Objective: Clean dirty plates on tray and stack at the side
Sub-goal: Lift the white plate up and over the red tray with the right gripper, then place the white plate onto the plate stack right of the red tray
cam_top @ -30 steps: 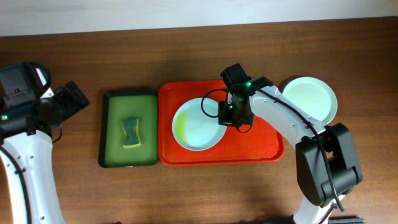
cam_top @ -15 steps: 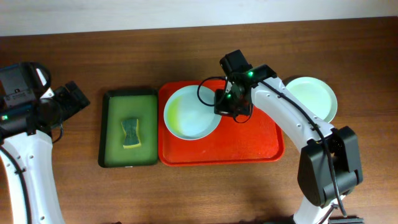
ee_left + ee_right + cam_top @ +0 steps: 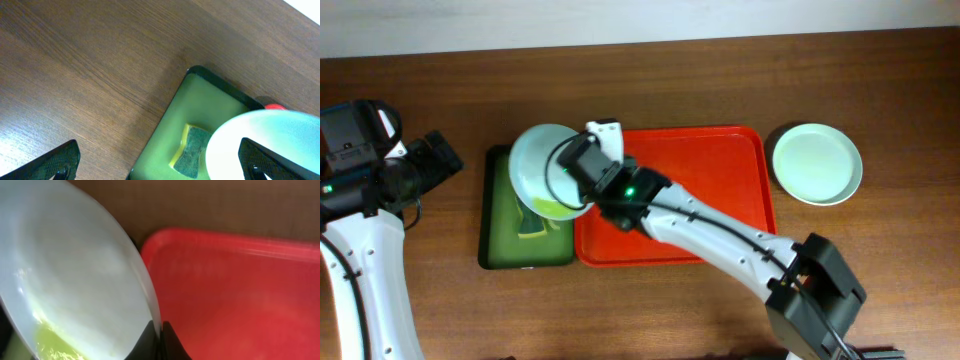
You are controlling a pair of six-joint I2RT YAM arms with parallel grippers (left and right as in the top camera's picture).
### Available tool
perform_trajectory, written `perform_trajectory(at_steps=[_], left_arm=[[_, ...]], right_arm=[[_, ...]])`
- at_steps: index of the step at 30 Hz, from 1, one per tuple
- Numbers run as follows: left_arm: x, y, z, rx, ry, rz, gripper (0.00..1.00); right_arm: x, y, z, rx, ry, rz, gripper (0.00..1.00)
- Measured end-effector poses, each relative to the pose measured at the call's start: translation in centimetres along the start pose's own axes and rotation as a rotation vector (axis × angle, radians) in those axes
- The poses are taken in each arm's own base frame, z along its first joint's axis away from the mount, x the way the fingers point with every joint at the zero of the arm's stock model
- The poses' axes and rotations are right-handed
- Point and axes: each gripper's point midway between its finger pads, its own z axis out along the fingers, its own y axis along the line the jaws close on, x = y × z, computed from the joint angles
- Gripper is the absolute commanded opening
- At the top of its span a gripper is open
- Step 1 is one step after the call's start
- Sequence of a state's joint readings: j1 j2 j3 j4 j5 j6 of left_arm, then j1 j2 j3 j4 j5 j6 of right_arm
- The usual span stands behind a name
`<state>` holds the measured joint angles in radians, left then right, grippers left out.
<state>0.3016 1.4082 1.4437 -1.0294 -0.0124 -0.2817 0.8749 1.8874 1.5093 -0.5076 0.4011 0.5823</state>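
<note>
— Where are we with the plates?

— We have one plate [image 3: 542, 165] up off the red tray [image 3: 720, 190], which has nothing on it. Our right gripper [image 3: 161, 341] is pinched tight on the plate's rim and holds it tilted above the green tray [image 3: 495, 255], partly over the sponge [image 3: 192, 150].

— Is it clean?

— No. A yellow smear [image 3: 557, 208] shows on its low side. We judge we are at the start of the wiping step for this plate.

— And our other arm?

— The left gripper [image 3: 157, 152] hangs over the table [image 3: 75, 60] just beside the green tray, fingers wide apart, nothing between them.

— So what does the next move call for?

— We think the left has to come down on the sponge. The plate covers part of it, so we either lift the plate a little or come in from the open side. Then we close on the sponge and rub the smear while the right keeps the rim firm.

— And afterwards?

— The plate should go to the stack [image 3: 817, 163] on the table, right of the red tray. From above we cannot tell how many lie there.
</note>
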Motion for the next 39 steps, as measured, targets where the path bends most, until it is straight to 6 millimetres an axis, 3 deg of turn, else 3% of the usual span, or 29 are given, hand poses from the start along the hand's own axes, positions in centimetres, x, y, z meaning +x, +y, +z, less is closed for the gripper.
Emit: perform_trajectory(at_steps=[4,6,9,11,17,31,33,35,39], left_arm=[[0.0,0.0,0.0,0.000,0.000,0.000,0.99],[0.0,0.0,0.0,0.000,0.000,0.000,0.99],[0.0,0.0,0.0,0.000,0.000,0.000,0.99],[0.0,0.0,0.0,0.000,0.000,0.000,0.99],[0.0,0.0,0.0,0.000,0.000,0.000,0.99],[0.0,0.0,0.0,0.000,0.000,0.000,0.99],[0.0,0.0,0.0,0.000,0.000,0.000,0.99],[0.0,0.0,0.0,0.000,0.000,0.000,0.99],[0.0,0.0,0.0,0.000,-0.001,0.000,0.99]], right_arm=[[-4.6,2.4,-4.0,0.205,-0.344,-0.324,0.04],[-7.2,3.9,-7.6,0.326,-0.511,-0.417,0.04],[-8.9,5.7,-11.3,0.426,-0.621,-0.541,0.04],[-9.5,5.5,-12.4,0.487,-0.634,-0.585,0.04],[-9.6,4.7,-12.7,0.551,-0.617,-0.609,0.04],[-9.0,4.2,-12.1,0.540,-0.600,-0.564,0.04],[-8.0,2.2,-10.4,0.545,-0.536,-0.512,0.04],[-6.1,-0.1,-7.4,0.473,-0.414,-0.448,0.04],[-2.7,-6.2,-0.3,0.187,-0.038,-0.012,0.04]])
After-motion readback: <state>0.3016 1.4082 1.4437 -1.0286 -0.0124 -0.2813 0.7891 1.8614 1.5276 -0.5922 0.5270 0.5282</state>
